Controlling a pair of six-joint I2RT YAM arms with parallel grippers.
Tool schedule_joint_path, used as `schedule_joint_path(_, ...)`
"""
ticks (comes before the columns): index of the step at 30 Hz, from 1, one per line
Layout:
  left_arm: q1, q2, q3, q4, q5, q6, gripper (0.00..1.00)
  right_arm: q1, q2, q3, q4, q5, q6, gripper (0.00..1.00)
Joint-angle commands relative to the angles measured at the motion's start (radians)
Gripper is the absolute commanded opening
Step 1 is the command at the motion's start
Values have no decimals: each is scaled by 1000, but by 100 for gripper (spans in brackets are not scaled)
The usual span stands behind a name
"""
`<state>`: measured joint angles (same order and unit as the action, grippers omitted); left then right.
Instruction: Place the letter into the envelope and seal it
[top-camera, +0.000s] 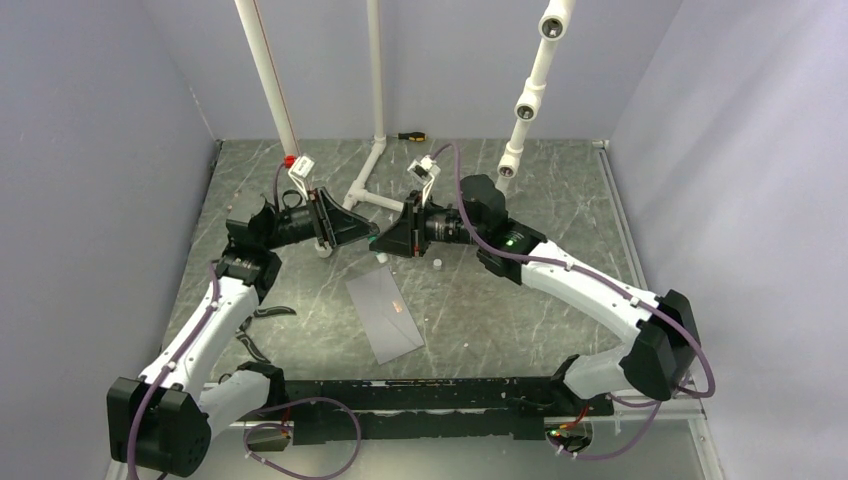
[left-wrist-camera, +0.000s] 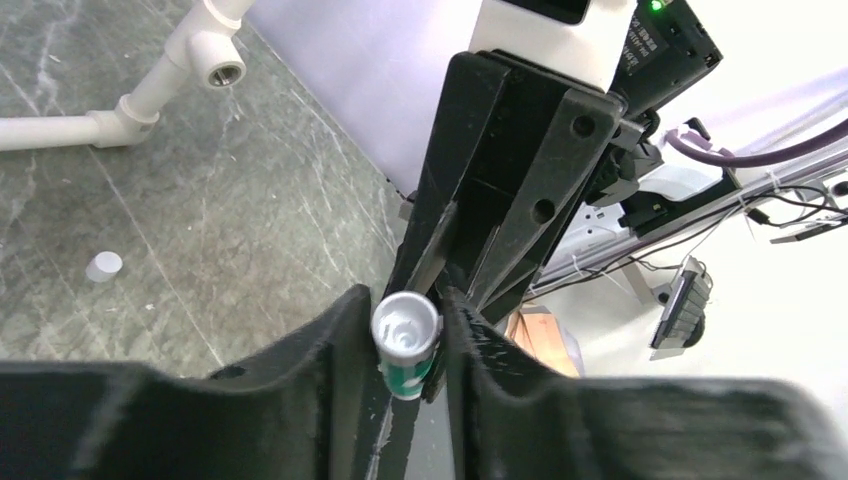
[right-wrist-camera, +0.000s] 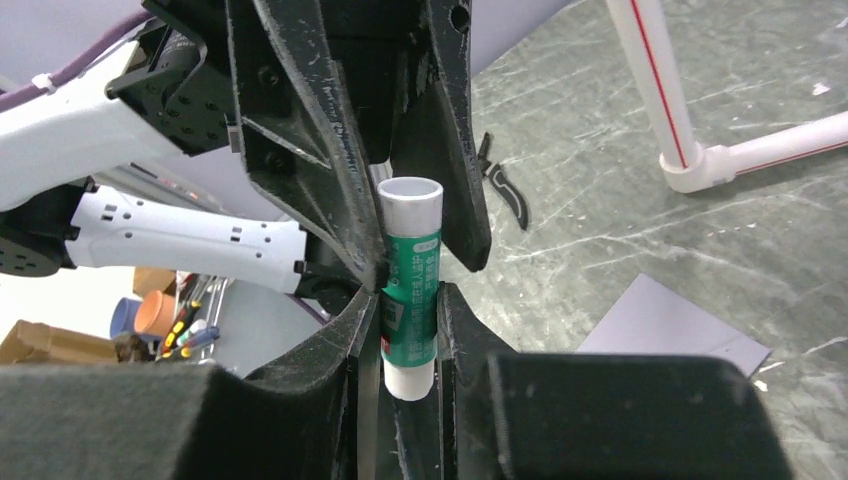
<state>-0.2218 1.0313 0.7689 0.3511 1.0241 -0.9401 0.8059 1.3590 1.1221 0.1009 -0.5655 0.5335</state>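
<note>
Envelope (top-camera: 385, 318): flat on the table (top-camera: 520, 320), on the arm-base side of both hands and apart from them, touched by neither.

Right gripper (right-wrist-camera: 410, 298): fingers clamped on the green-labelled body of a glue stick (right-wrist-camera: 409, 265), held clear above the surface.

Left gripper (left-wrist-camera: 405, 318): tip to tip w/ the right one, just beyond the envelope's far end. Its fingers sit close on either side of the stick's open end. Cannot tell if they are actually squeezing it.

Stick axis: runs from one gripper to the other, open end twd the left one.

Surface: dark grey-green marbled top. Room: plain pale lilac walls (top-camera: 90, 150) on three sides.

- White pipe frame (top-camera: 372, 170): beyond the envelope, behind the grippers.
- Screwdriver (top-camera: 410, 136): further beyond the envelope, at the back wall.
- Small white cylinder (top-camera: 437, 264): on the table, just beyond the envelope's far-right side.
- Black-handled hand tool (top-camera: 272, 313): left of the envelope.

Envelope orientation: long axis diagonal, far-left to near-right. A fold line runs along its length. Flap end not resolvable; cannot tell which way it points or if it is sealed.
</note>
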Motion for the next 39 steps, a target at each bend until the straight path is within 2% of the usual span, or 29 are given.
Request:
schedule_joint_path(1, -11, 2, 41, 28, 32, 6, 32, 3, 9, 62, 50, -68, -33, 13)
schedule_joint_path(4, -13, 4, 48, 18, 43, 23, 4, 3, 17, 67, 52, -65, -29, 14)
schedule_joint_path(6, -13, -1, 76, -53, 36, 76, 3, 3, 23, 76, 29, -61, -28, 20)
schedule_joint_path(8, -13, -7, 112, -138, 18, 128, 3, 3, 25, 80, -10, -58, -44, 34)
schedule_joint_path(11, -13, -10, 141, -163, 10, 151, 3, 1, 5, 45, -14, -67, -51, 54)
schedule_joint_path(15, -13, -7, 143, -149, 8, 144, 3, 1, 0, 27, -22, -96, -53, 58)
schedule_joint_path(20, -13, -5, 136, -139, 14, 136, 3, 1, 7, 27, -7, -79, -44, 50)
schedule_joint_path(22, -13, -6, 136, -141, 11, 136, 3, 1, 17, 39, -7, -84, -44, 43)
schedule_joint_path(25, -13, -11, 137, -145, 1, 138, 3, 1, 32, 48, -2, -92, -35, 24)
schedule_joint_path(26, -13, -12, 138, -148, -3, 137, 5, 1, 34, 47, 2, -86, -27, 18)
schedule_joint_path(28, -13, -15, 136, -153, -14, 135, 30, 1, 33, 38, 30, -57, -3, 11)
schedule_joint_path(31, -13, -24, 107, -110, -15, 112, 53, 0, 25, 14, 111, -5, 53, 8)
schedule_joint_path(32, -13, -28, 95, -94, -17, 102, 58, -1, 26, 8, 135, 15, 68, 7)
schedule_joint_path(34, -13, -35, 68, -52, -19, 77, 60, 1, 29, 2, 183, 22, 95, 6)
schedule_joint_path(39, -16, -34, 19, 41, -17, 16, 57, -1, 55, 7, 247, -4, 132, 6)
